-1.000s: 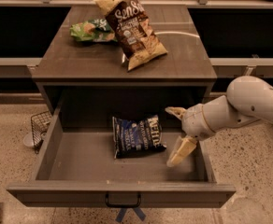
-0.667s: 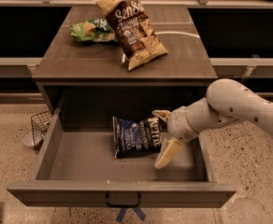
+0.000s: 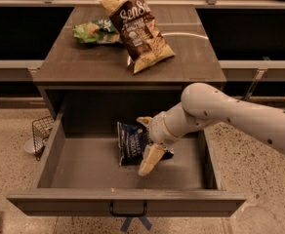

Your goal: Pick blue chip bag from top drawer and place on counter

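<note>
The blue chip bag (image 3: 131,143) lies crumpled on the bottom of the open top drawer (image 3: 84,167), near the middle and towards the back. My gripper (image 3: 146,141) is down inside the drawer at the bag's middle. Its two tan fingers are spread, one above and one below the bag's middle, and they have not closed on it. The white arm reaches in from the right and hides part of the bag. The counter (image 3: 79,62) is the dark wood top above the drawer.
A brown-and-tan bag (image 3: 138,28) and a green bag (image 3: 92,31) lie on the back of the counter. The drawer has a black handle (image 3: 128,211) on its front. A small wire basket (image 3: 40,133) stands on the floor to the left.
My gripper has moved left across the drawer, from its right side to the blue chip bag, and its fingers now straddle the bag's middle. The bag has not moved.
</note>
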Available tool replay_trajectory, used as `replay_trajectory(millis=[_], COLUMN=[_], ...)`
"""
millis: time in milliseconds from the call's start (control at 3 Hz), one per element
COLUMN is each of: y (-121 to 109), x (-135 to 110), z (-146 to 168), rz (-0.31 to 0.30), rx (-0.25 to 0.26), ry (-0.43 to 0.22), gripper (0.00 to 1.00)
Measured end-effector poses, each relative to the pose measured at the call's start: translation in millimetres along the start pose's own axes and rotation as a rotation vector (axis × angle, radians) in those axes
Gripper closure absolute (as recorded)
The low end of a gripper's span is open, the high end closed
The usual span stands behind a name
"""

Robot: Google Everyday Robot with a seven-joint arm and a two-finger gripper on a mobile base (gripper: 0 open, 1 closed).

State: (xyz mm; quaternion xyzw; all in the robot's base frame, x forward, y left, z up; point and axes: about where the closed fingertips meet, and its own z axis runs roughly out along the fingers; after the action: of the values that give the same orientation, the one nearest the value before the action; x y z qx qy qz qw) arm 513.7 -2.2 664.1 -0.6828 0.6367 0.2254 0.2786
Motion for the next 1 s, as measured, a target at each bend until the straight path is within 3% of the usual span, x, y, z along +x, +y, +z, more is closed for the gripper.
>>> replay_trajectory(millis=[333, 1000], y=[-5.2, -11.9], x=[-6.1, 2.8], z=[22.9, 42.5], rz=[-0.010, -0.022], rx=[-0.020, -0.034], ry=[0.016, 0.049], gripper=[0.18, 0.65])
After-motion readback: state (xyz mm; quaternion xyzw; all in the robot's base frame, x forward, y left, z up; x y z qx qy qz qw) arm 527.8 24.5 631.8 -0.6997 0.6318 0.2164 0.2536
